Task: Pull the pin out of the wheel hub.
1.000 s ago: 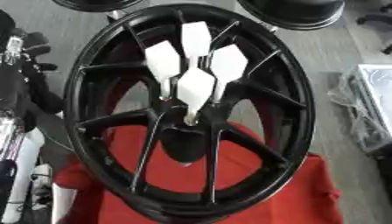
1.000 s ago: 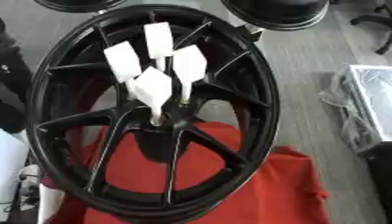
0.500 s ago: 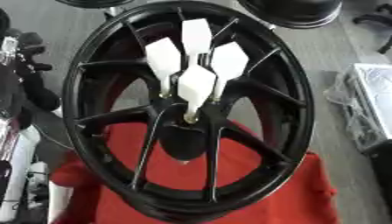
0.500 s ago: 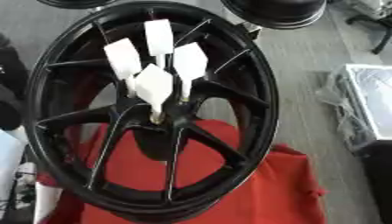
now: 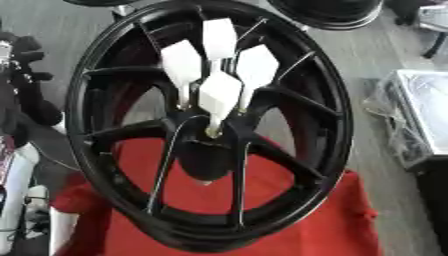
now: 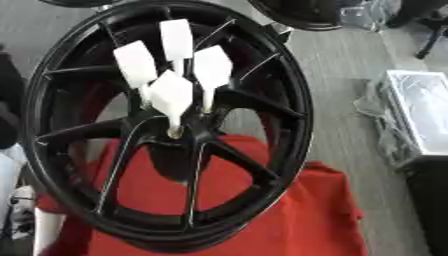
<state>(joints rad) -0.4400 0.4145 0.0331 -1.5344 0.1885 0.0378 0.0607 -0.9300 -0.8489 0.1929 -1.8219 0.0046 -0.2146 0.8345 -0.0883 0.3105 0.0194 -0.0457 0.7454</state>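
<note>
The main wheel [image 5: 114, 75] is black, standing on edge and tilted across my views, its lower rim resting on one red cloth [image 5: 297, 225]. Thin spokes run from the rim in to the hub [image 5: 208, 150], which sits a little below the wheel's middle.

Four pins stand in the hub area, each a chunky white block on a thin stem. One is highest [image 5: 219, 39], one sits to the left [image 5: 182, 62], one to the right [image 5: 256, 65], and one is lowest and nearest me [image 5: 219, 92]. The four blocks are bunched together just above the hub. The nearest pin's stem runs down to a small pale tip at the hub's centre, and the left and right stems go down into the spoke roots beside it. I cannot follow the highest pin's stem behind the others.

The left hand likely shows at the left edge of the left eye, its fingers apart and well away from the pins; the right hand does not show. At the left edge there is something white [image 5: 16, 170] below that left hand; I cannot make out what it is.

Parts of other dark wheels show at the top left and top right, beyond the rim. One plastic-wrapped box [image 6: 420, 115] sits on the grey floor [image 5: 372, 55] to the right, well apart from the wheel.
</note>
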